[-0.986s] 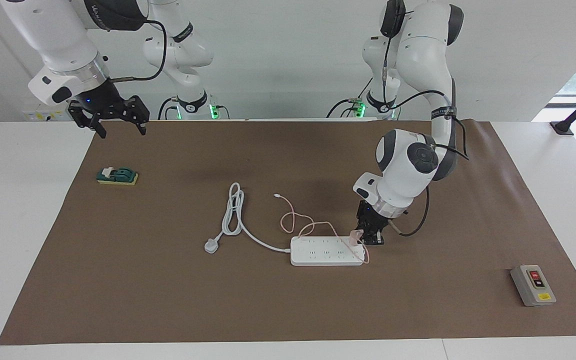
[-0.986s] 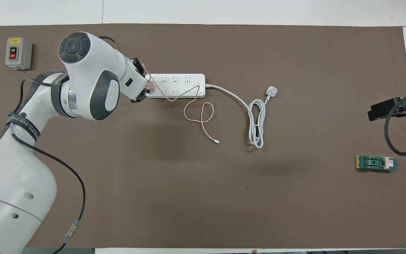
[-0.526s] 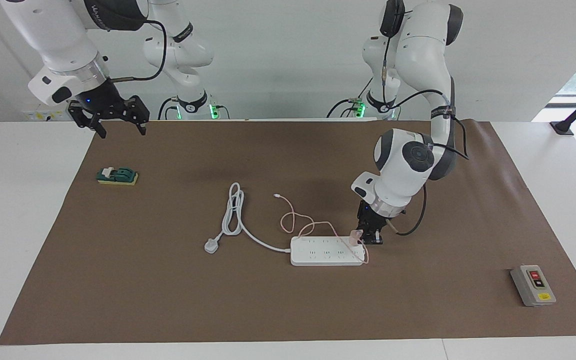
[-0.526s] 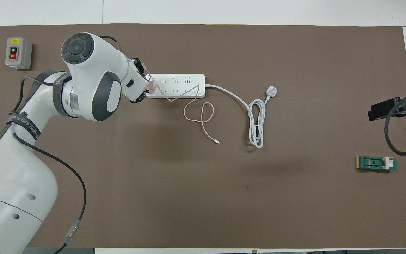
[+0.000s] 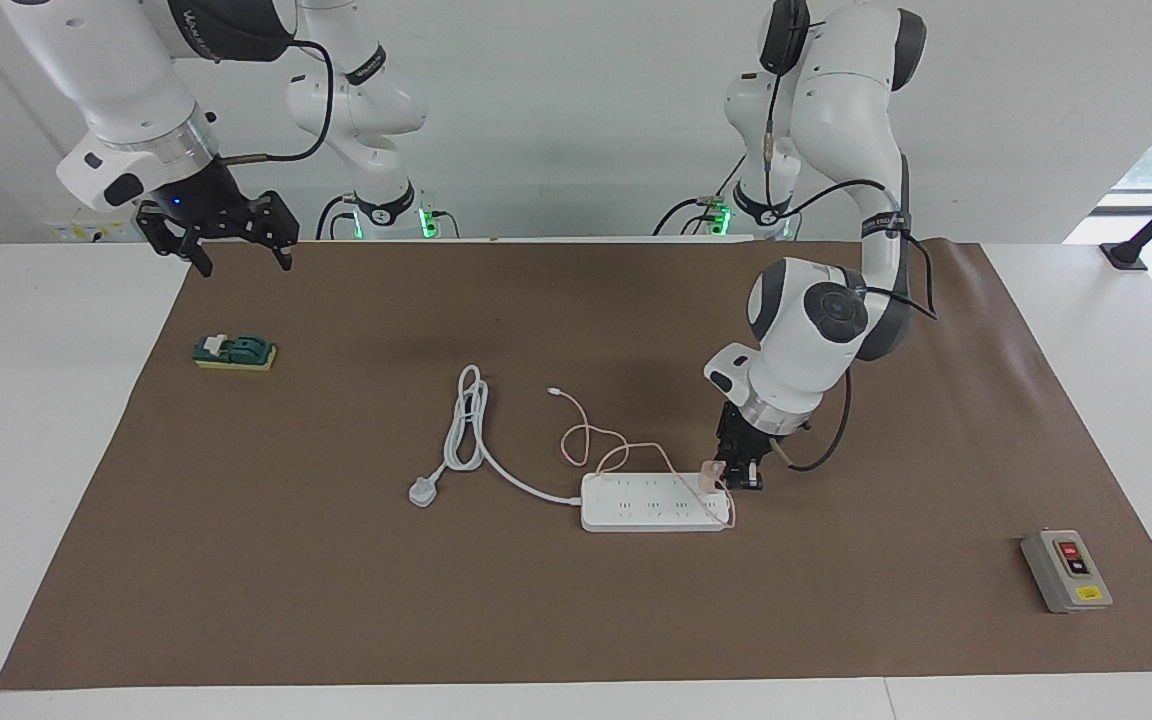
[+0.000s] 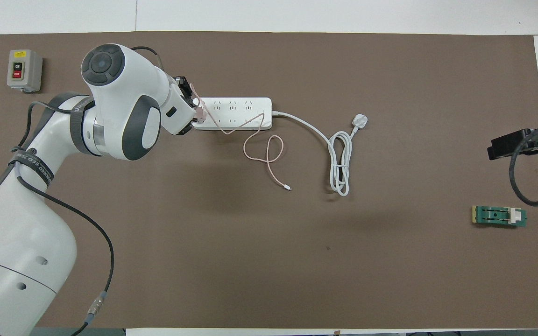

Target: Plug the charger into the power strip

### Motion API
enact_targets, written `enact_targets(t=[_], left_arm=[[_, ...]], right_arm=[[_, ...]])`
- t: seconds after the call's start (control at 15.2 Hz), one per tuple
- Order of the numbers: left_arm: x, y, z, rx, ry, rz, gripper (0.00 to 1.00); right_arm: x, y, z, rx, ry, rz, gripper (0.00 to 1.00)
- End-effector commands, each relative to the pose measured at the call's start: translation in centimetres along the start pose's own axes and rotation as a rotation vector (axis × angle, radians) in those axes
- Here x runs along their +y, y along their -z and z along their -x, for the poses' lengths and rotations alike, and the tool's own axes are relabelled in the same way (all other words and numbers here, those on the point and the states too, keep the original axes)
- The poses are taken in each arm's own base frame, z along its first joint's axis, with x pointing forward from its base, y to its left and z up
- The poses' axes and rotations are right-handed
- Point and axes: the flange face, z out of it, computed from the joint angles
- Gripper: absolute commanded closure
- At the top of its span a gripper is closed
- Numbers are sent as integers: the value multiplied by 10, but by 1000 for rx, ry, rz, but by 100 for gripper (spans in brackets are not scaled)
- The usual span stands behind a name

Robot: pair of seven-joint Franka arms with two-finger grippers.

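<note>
- The charger [image 5: 709, 474] is clamped in the left claw [image 5: 736, 478], right at the power strip [image 5: 652, 503] end nearest the left arm.
- The right claw [image 5: 232, 245] is held spread apart, parked above the surface [image 5: 336, 600] edge.

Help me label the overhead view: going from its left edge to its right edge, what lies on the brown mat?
Grey switch box → power strip → pink cable loop → coiled white cord → green block.
</note>
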Motion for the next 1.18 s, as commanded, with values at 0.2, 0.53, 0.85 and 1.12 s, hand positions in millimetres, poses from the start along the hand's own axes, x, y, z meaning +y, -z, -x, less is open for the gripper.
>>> enact_targets(t=[0.2, 0.53, 0.85, 1.12], left_arm=[[10, -30, 6, -20, 0, 43, 100], [12, -26, 5, -25, 62, 78, 100], [14, -27, 7, -34, 60, 98, 100], [25, -38, -8, -33, 80, 92, 100]], right_arm=[[2, 0, 9, -12, 13, 16, 0], [1, 0, 9, -12, 15, 16, 0], [1, 0, 9, -12, 15, 16, 0], [1, 0, 9, -12, 15, 16, 0]])
